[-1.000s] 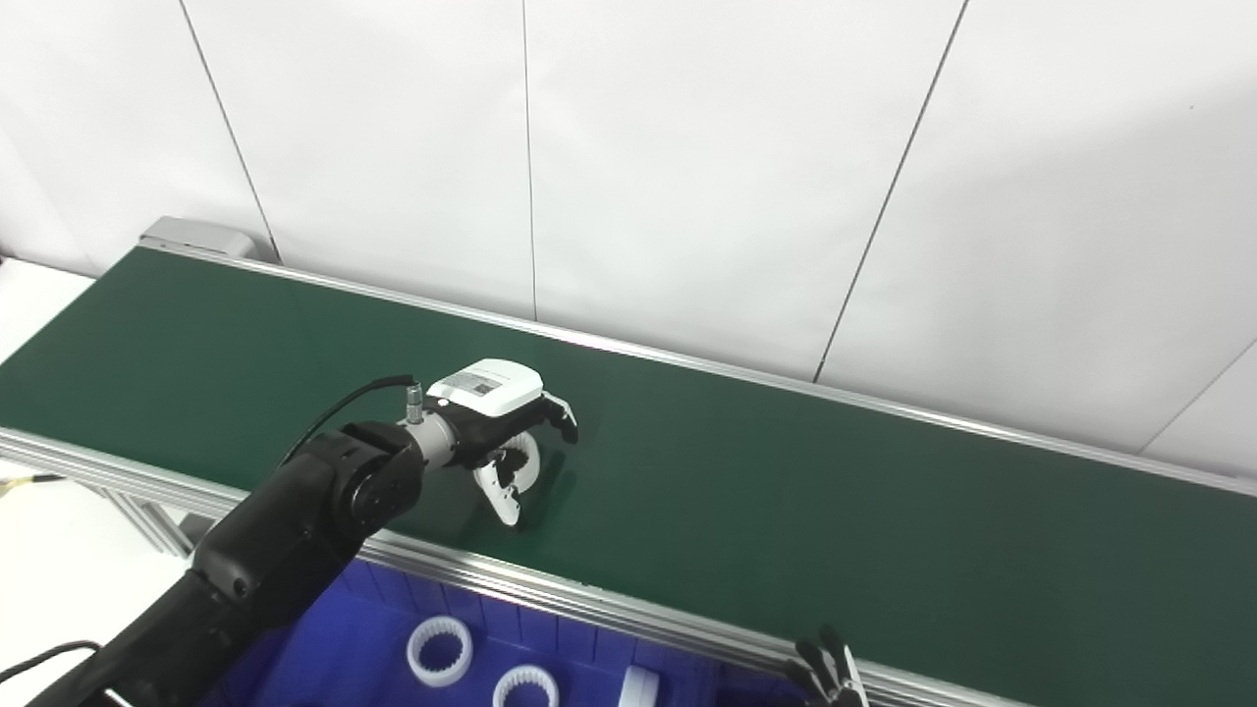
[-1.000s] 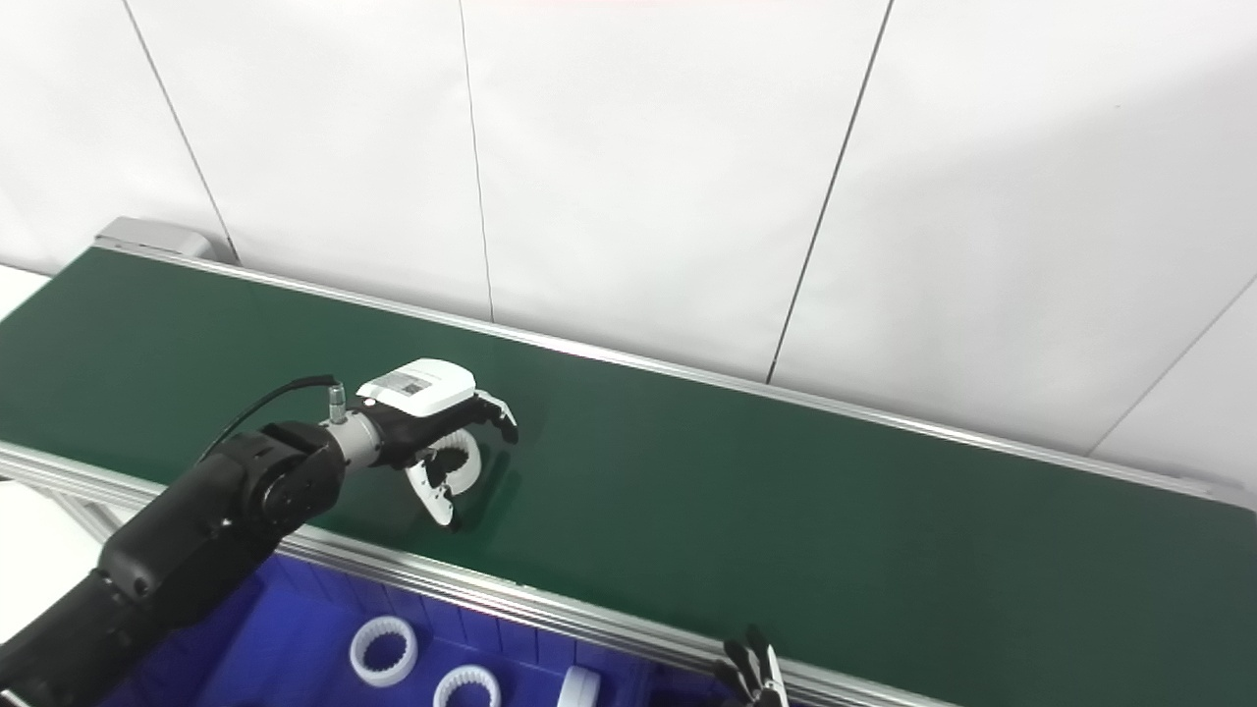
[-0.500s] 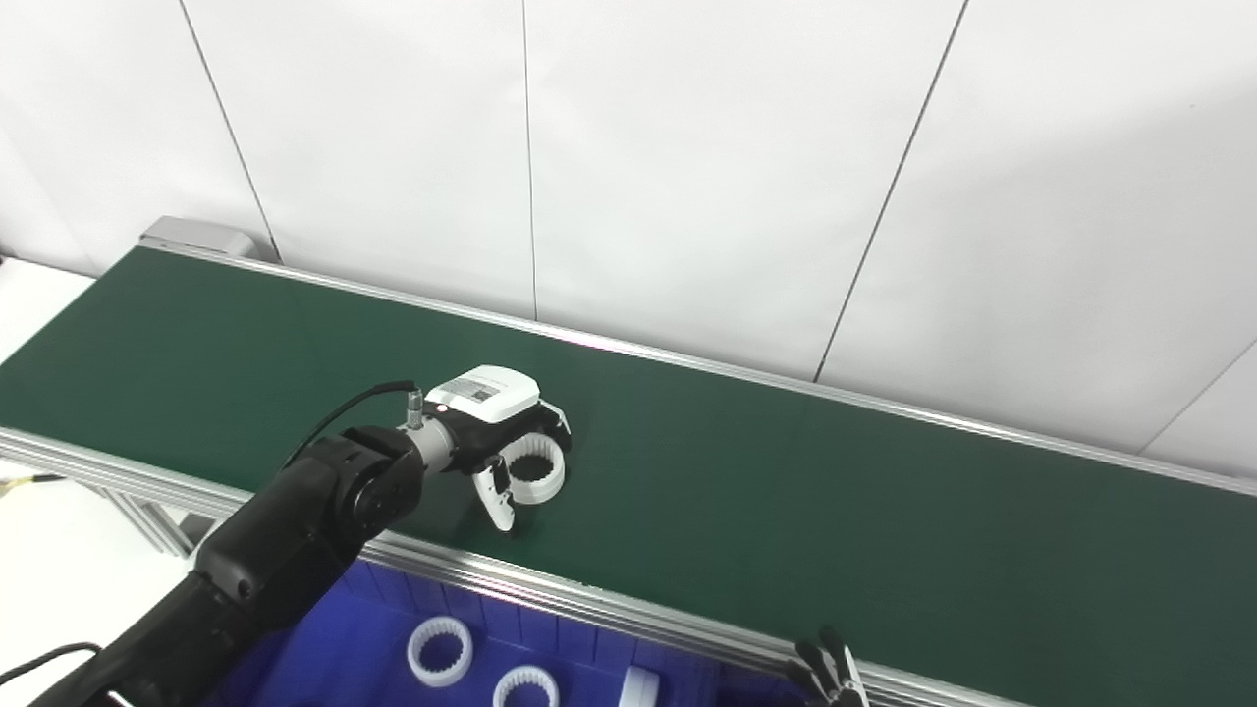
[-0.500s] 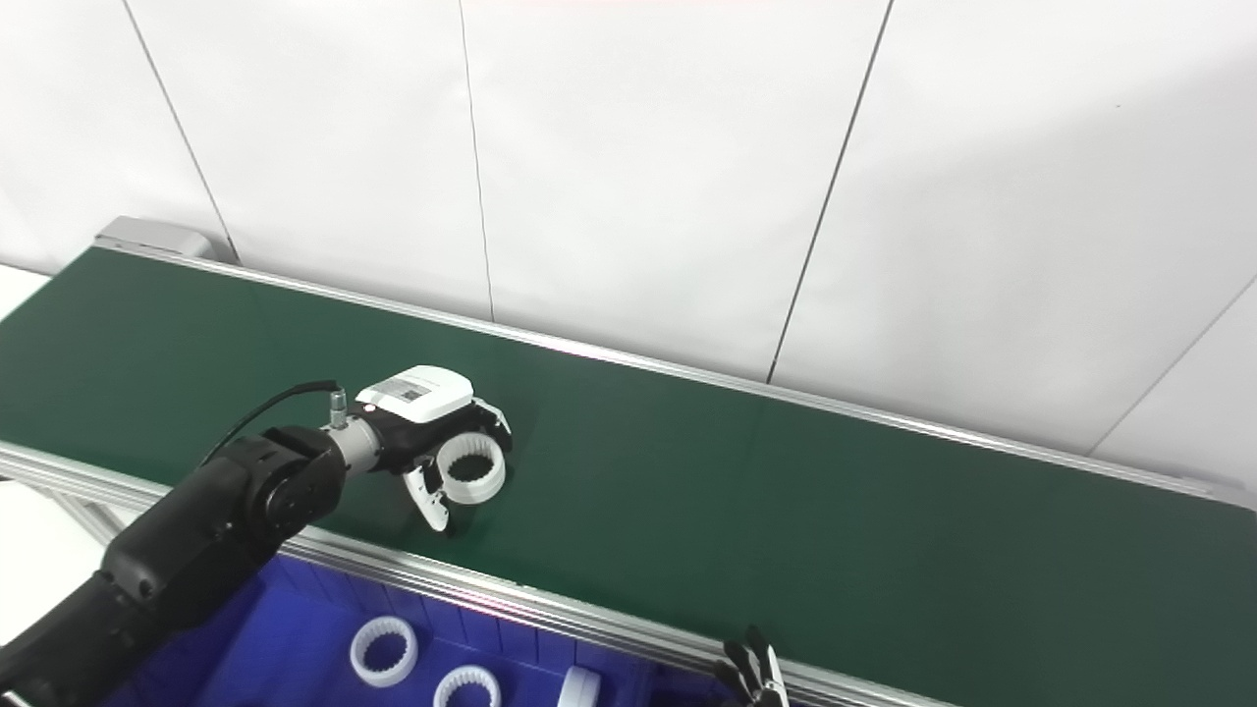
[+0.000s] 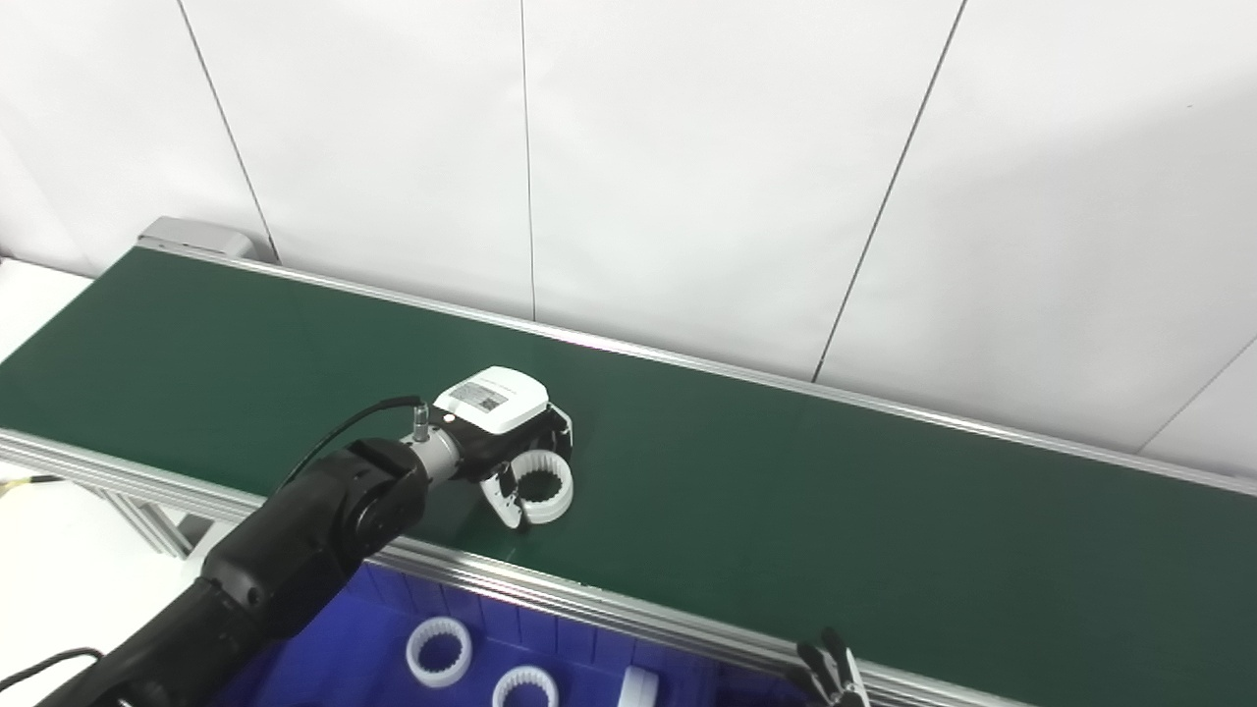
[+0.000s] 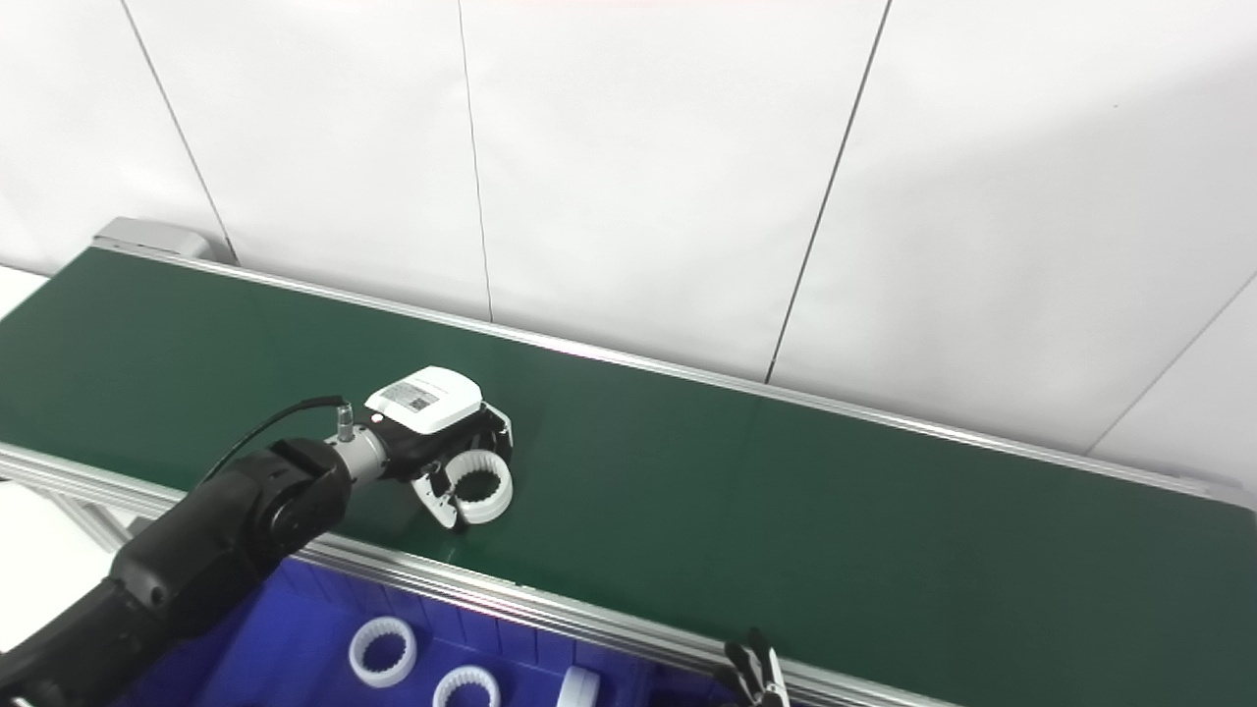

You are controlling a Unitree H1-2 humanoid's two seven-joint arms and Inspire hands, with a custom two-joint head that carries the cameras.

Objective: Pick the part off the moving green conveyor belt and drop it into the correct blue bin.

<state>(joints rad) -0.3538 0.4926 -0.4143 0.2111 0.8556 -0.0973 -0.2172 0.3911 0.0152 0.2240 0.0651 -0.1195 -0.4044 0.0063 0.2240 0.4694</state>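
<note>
White toothed ring (image 5: 542, 486) on green conveyor belt (image 5: 786, 511)

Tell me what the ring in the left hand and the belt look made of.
Ring: probably matte white plastic, evenly opaque with moulded inner teeth. Belt: likely rubber or PVC, smooth dark green with a faint sheen. Left hand curls around the ring.

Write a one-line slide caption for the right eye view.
Left robot hand closes around a white toothed ring on the green conveyor belt, above a blue bin already holding similar rings.
</note>
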